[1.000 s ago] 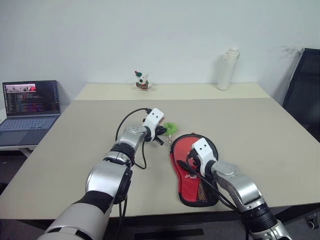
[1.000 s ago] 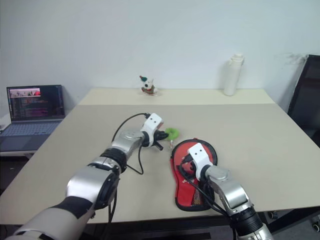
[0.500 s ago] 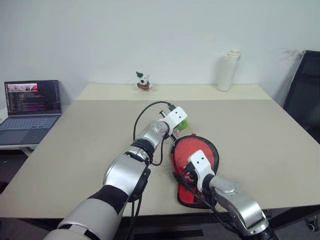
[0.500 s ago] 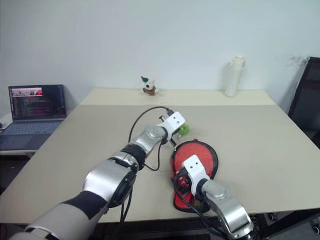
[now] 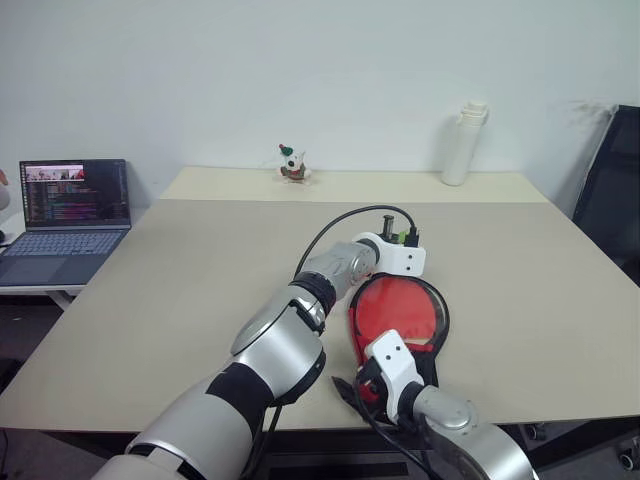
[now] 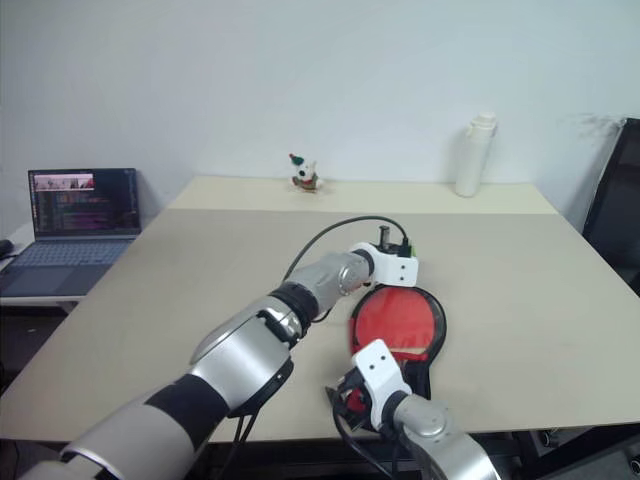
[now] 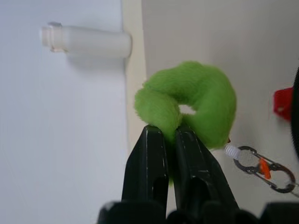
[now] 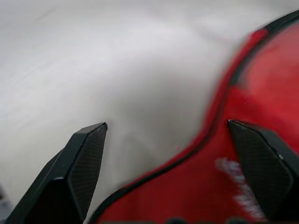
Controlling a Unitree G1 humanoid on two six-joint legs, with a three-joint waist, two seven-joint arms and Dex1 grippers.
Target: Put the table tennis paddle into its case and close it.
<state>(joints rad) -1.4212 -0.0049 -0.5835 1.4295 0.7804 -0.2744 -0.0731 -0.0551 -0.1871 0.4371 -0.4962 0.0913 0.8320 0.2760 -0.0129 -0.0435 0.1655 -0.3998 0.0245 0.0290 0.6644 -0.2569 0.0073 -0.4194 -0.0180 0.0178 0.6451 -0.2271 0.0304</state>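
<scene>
Red case (image 5: 397, 311) with black edging lying flat on the table (image 5: 180, 280), left gripper (image 7: 169, 133) jaws clamped on green fuzzy ring (image 7: 196, 100), right gripper (image 8: 180, 158) jaws wide apart over case edge

Silver-shelled arms with black joints carry white wrist blocks, looped black cables and black wedge-shaped fingers (image 8: 84, 163).
</scene>
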